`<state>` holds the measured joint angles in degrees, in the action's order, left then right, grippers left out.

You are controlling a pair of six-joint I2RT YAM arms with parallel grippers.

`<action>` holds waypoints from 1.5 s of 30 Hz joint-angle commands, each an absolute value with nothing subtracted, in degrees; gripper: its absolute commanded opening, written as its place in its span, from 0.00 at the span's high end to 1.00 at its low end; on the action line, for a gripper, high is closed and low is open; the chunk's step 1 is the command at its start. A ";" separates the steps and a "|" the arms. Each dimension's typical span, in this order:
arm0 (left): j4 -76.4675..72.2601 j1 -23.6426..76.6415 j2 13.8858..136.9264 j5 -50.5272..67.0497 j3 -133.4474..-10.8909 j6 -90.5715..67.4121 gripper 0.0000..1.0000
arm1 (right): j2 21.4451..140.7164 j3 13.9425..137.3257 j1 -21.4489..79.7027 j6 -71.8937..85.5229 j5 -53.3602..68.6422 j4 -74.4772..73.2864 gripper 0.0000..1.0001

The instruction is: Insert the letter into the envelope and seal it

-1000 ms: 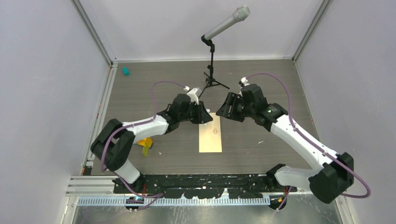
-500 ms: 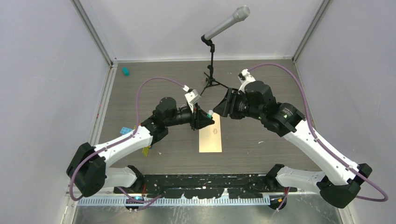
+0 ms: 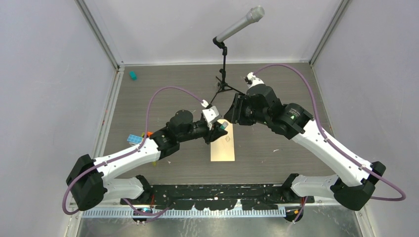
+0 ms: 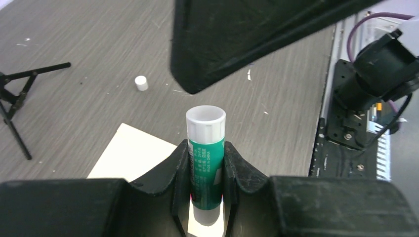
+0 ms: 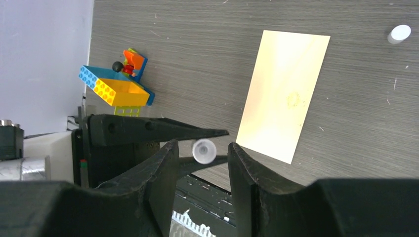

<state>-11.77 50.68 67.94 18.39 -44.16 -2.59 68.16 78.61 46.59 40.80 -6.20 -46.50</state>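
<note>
**Glue stick held over envelope, right claw lining up**

The envelope (image 3: 223, 145) is lying flat mid-table (image 3: 148, 94), diamond mark up. The letter isn't showing separately, so I can't tell if it's inside. It's thin paper, probably light, floppy and sliding easily, so I'd be pinning it flat and lifting by an edge or the flap. The left claw (image 4: 206, 150) is pinching the green glue stick (image 4: 206, 173) by its barrel above the envelope's far end, arm reaching in low from the left. The right claw (image 5: 201, 144) is hanging spread, jaws straddling the stick's white end without touching, arm arching in from the right.
</note>
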 commanded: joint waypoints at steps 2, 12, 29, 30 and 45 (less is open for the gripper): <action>-14.04 50.80 66.69 14.75 -45.84 -0.18 1.00 | 68.91 80.91 47.23 40.17 -6.52 -47.35 0.53; -14.66 50.80 66.46 14.76 -45.79 -0.18 1.00 | 71.31 80.75 49.05 40.56 -5.57 -45.83 0.56; -17.09 50.71 65.58 18.22 -45.02 -2.27 1.00 | 70.88 79.78 47.75 35.95 -4.36 -44.82 0.63; -16.99 50.76 65.45 18.47 -45.08 -2.40 1.00 | 70.70 79.68 47.38 35.68 -3.61 -44.59 0.61; -17.24 49.47 65.19 23.42 -45.34 -5.70 1.00 | 67.80 76.94 44.54 33.74 5.52 -42.41 0.83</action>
<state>-13.78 50.57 66.83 18.39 -44.14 -3.07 70.48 77.65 45.76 36.18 1.23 -45.32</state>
